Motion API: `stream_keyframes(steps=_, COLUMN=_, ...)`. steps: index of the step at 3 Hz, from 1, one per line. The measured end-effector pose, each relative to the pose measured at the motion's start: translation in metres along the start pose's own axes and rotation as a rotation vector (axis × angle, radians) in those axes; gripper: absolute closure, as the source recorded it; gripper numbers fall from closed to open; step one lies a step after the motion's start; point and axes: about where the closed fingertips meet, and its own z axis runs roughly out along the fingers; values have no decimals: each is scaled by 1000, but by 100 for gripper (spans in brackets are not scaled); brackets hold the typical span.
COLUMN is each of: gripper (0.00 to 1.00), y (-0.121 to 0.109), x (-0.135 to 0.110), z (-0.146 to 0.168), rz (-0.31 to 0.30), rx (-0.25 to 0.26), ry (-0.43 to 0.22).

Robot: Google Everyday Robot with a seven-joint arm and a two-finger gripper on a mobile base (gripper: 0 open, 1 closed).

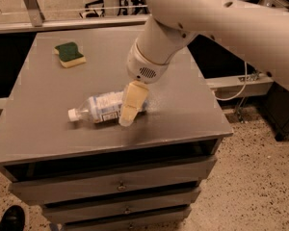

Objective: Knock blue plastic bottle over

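Note:
The blue plastic bottle (98, 109) lies on its side on the grey cabinet top (43, 105), white cap pointing left, label facing up. My gripper (127, 117) hangs from the large white arm (207, 18) and sits right over the bottle's base end, its cream fingers pointing down at the table and covering that end of the bottle.
A green and yellow sponge (69, 54) lies at the far left of the cabinet top. The cabinet has drawers (118, 186) below its front edge. A metal rail runs behind the cabinet. A dark shoe (9, 219) shows on the floor at lower left.

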Motion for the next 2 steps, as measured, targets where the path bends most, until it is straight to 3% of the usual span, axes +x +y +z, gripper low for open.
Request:
stream_keyframes(steps=1, gripper=0, y=3, x=19, z=-19, rz=69, rx=26, ry=-70)
stream_keyframes(steps=2, gripper=0, y=-1, x=43, z=-39, rz=129, rx=71, ry=-187)
